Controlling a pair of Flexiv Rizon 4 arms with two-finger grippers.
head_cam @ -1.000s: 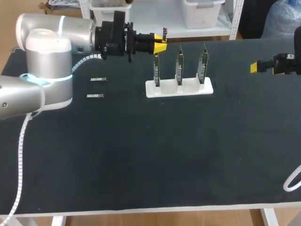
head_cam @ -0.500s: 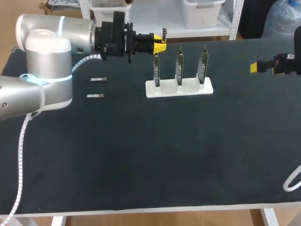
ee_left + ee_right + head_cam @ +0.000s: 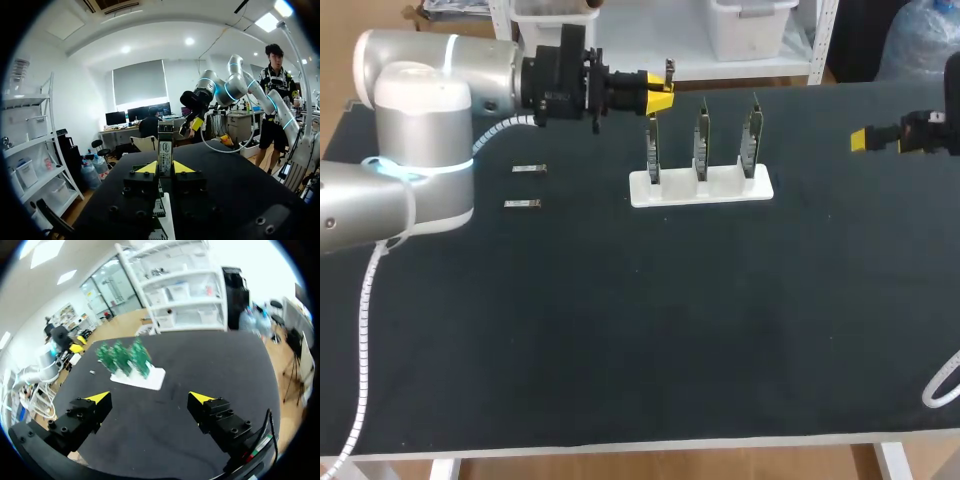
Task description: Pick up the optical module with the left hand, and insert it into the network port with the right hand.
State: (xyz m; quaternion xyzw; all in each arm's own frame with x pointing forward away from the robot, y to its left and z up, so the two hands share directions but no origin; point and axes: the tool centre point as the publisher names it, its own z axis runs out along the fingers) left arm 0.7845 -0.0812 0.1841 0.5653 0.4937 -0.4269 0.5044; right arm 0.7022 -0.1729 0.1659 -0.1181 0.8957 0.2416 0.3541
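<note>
Left claw [image 3: 165, 169] tight around upright optical module [image 3: 165, 142], right claw [image 3: 150, 398] agape.

Black table [image 3: 620, 330] holds white rack [image 3: 700, 187] — and two modules [image 3: 529, 169]

Right hand [image 3: 860, 140]: small displacement recorded in head view. Yellow tip and black body behind it sit slightly higher than 1.0 s ago, a touch closer to far edge of surface [image 3: 620, 330]. Position at 0.5 s ago matched 1.0 s ago, so shift falls within last 0.5 s. Dark section of right arm [image 3: 952, 85] above hand shows more at view's right edge.
</note>
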